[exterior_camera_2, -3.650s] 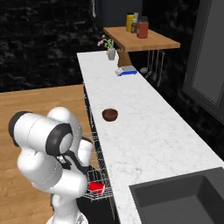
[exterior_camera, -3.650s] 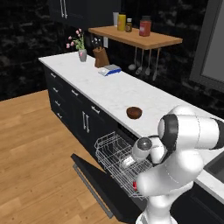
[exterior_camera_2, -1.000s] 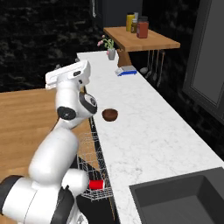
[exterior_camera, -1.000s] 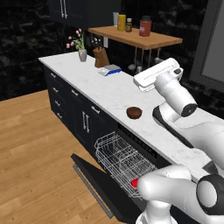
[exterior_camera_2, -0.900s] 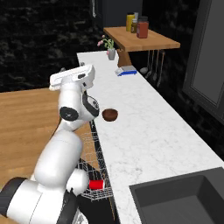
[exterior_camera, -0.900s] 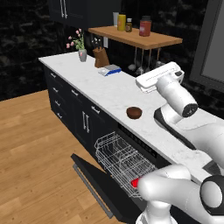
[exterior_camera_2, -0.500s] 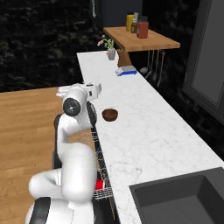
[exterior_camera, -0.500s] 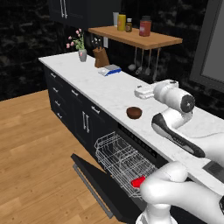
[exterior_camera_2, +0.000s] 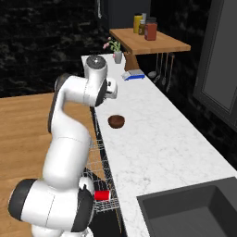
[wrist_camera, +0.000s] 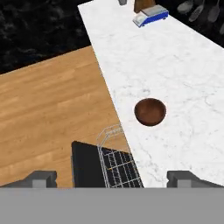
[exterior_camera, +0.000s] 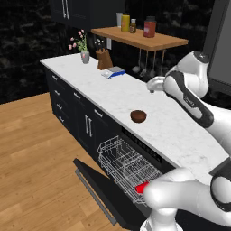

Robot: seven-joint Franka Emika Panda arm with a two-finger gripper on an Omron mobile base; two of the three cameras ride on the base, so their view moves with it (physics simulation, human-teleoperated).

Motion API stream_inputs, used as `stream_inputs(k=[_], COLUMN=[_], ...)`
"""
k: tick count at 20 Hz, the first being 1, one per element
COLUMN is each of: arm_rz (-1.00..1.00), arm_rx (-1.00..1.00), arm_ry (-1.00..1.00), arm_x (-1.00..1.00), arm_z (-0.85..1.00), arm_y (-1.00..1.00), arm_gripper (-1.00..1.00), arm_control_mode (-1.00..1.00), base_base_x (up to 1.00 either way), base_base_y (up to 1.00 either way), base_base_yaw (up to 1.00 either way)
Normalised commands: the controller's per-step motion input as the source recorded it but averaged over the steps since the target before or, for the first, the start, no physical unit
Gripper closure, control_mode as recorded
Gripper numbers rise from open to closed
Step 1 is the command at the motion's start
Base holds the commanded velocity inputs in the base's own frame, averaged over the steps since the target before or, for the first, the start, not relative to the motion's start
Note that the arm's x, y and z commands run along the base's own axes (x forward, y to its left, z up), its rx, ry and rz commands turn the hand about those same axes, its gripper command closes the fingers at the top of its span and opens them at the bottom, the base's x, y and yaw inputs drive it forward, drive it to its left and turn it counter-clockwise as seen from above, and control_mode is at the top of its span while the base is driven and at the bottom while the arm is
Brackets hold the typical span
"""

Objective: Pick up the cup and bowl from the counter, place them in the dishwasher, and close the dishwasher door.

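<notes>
With the cup (exterior_camera: 142, 187) already lying in the pulled-out rack of the dishwasher (exterior_camera: 128, 168), the bowl (exterior_camera: 138, 116) still sat near the worktop's (exterior_camera: 180, 131) front edge and the dishwasher door (exterior_camera: 97, 187) hung down, while the hand (wrist_camera: 111, 178), released and empty, had dropped from high above to hover over the bowl.

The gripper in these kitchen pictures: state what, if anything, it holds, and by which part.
Nothing is held. The gripper is open above the counter, with the bowl lying untouched below its fingertips.
</notes>
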Motion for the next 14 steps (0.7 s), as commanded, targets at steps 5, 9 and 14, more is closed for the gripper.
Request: stream_inputs(k=[5,9,14], arm_rz=[0.0,0.0,0.0], arm_rx=[-0.13,-0.23,-0.23], arm_ry=[0.45,0.25,0.15], arm_x=[0.0,0.14,0.19], arm_z=[-0.88,-0.77,-0.58], arm_y=[0.32,0.32,0.16], arm_gripper=[-1.0,-1.0,-1.0], arm_control_mode=[-1.0,-1.0,-1.0], base_base_x=[0.0,0.0,0.0], base_base_y=[0.0,0.0,0.0], base_base_yaw=[0.0,0.0,0.0])
